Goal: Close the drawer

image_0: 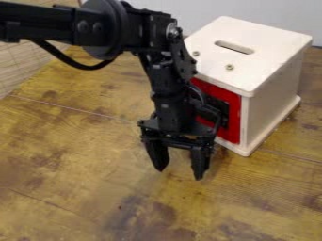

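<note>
**Drawer nearly home, end effector just in front**

The red drawer point(214, 111) sits in the front face of the white cabinet point(258, 80), which stands on the wooden table point(75, 179). Its face looks close to flush with the cabinet front, though the arm hides much of it, so whether a last bit of travel remains cannot be told (a final push may still be needed). The end effector point(176, 162) hangs open and empty, its 2 fingers spread and pointing down at the table. The drawer lies just behind it and slightly higher, to the right in the picture, near but seemingly not touching the fingers.
</note>
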{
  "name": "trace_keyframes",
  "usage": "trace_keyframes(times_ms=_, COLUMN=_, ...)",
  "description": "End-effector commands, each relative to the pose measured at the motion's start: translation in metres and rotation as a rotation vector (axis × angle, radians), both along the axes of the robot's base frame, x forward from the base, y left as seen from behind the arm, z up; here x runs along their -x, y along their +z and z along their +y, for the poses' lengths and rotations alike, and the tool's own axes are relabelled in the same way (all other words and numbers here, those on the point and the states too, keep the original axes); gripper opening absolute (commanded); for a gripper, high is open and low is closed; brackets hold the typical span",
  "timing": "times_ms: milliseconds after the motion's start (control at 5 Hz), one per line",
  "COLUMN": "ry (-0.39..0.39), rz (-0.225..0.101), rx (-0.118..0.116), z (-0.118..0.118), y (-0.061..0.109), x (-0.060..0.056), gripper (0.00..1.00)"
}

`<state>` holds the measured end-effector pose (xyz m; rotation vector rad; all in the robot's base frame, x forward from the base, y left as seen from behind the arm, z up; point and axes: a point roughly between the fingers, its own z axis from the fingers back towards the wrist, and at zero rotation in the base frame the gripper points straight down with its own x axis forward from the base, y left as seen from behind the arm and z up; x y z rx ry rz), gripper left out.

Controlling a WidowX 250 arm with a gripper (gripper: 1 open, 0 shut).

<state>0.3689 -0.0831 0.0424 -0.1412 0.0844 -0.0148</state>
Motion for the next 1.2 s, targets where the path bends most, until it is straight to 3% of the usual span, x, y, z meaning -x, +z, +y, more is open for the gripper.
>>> trace_keyframes(times_ms=0, ry=-0.007, rz=-0.13, rx=0.027, z=-0.0089, y=0.0467, x=-0.0108, gripper=1.0)
trace_keyframes(times_ms=600, ry=0.022, rz=-0.142, rx=0.033, z=-0.008, y=0.0506, x=-0.0131, gripper=1.0)
trace_keyframes(times_ms=1000, ry=0.056, rz=-0.155, rx=0.036, z=-0.0062, y=0.0425, x=-0.0064, gripper=1.0)
